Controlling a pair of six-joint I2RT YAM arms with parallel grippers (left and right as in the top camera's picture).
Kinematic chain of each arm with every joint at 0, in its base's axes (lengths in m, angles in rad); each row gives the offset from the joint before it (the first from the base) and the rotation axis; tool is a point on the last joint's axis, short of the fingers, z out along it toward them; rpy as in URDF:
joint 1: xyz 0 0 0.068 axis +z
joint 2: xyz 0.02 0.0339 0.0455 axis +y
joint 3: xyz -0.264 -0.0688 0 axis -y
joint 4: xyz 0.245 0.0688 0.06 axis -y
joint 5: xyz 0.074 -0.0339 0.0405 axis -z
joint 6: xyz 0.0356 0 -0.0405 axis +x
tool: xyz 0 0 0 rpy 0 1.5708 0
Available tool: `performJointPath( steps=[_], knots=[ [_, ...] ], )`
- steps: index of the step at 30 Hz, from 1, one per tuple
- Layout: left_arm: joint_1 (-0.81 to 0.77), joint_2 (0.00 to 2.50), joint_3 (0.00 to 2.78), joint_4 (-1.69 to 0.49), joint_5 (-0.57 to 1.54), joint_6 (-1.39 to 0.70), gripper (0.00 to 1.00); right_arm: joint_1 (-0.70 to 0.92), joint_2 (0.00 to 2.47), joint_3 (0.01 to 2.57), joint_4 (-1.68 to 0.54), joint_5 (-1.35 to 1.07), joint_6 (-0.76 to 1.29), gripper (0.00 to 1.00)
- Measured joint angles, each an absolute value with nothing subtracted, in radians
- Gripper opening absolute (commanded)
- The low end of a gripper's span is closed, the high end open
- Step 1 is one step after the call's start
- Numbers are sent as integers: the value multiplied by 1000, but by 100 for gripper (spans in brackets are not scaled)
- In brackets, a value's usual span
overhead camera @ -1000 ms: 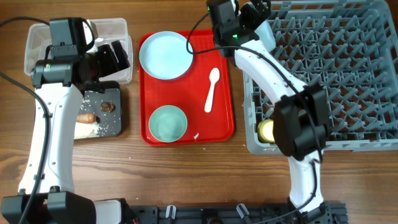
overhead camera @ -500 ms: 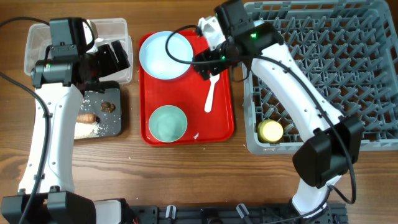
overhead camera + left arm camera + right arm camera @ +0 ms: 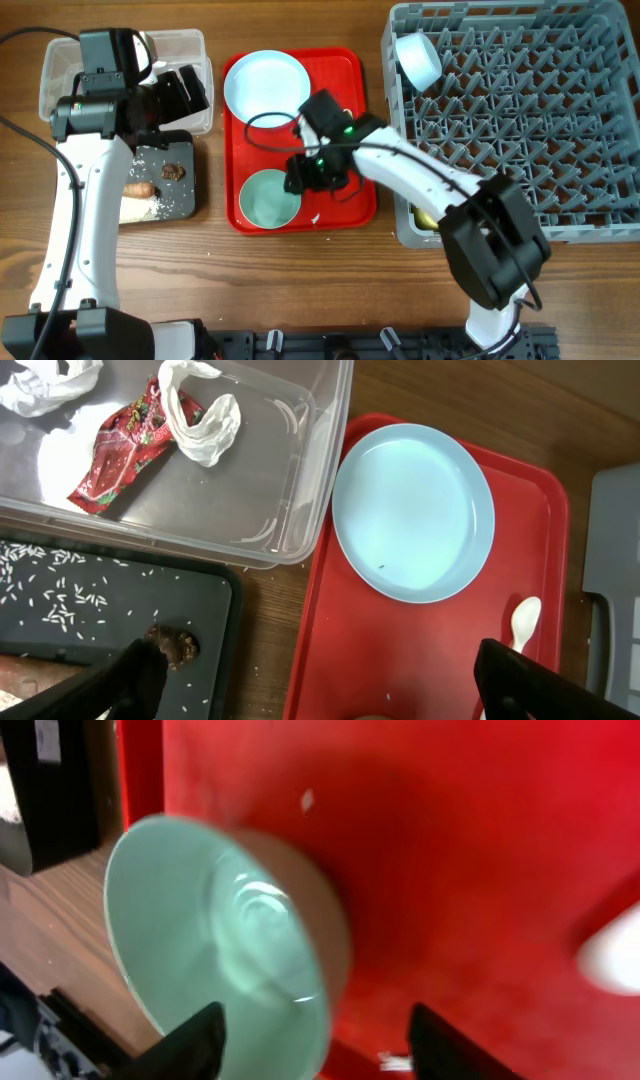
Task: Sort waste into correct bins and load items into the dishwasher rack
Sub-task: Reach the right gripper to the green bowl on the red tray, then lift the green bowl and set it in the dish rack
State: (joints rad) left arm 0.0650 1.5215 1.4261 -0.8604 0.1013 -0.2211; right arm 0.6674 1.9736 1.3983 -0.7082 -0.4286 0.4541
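A red tray (image 3: pixel 355 200) holds a pale blue plate (image 3: pixel 265 85) at the back and a green bowl (image 3: pixel 268 198) at the front. My right gripper (image 3: pixel 312 178) is open and hovers at the bowl's right rim. In the right wrist view its fingers (image 3: pixel 320 1050) straddle the rim of the bowl (image 3: pixel 220 940). A white spoon (image 3: pixel 522 622) lies on the tray's right side and is hidden under my right arm in the overhead view. A white cup (image 3: pixel 418 58) sits in the grey dishwasher rack (image 3: pixel 520 120). My left gripper (image 3: pixel 185 90) is open and empty above the clear bin (image 3: pixel 125 70).
The clear bin (image 3: pixel 150 510) holds a red wrapper (image 3: pixel 125 450) and crumpled white paper. A black tray (image 3: pixel 165 205) in front of it holds food scraps (image 3: pixel 173 171) and rice grains. A yellow item (image 3: pixel 425 215) sits in the rack's near left corner.
My right arm swung from the rack's far left corner across the tray down to the green bowl. The white cup now shows in the rack. The left arm has not moved.
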Motion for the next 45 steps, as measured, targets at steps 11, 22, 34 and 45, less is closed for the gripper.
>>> performJointPath(
  steps=[11, 22, 34, 45],
  knots=[
    [65, 1521, 1426, -860, 101, -221, 100, 712, 1982, 1397, -704, -383, 584, 11],
    [65, 1522, 1426, -860, 101, -221, 100, 711, 2016, 1398, -691, -344, 658, 24],
    [65, 1522, 1426, -860, 101, -221, 100, 694, 2055, 1397, -694, -366, 667, 4],
    [65, 1522, 1426, -860, 102, -221, 100, 590, 1787, 1467, -913, 7, 616, 4]
  ],
)
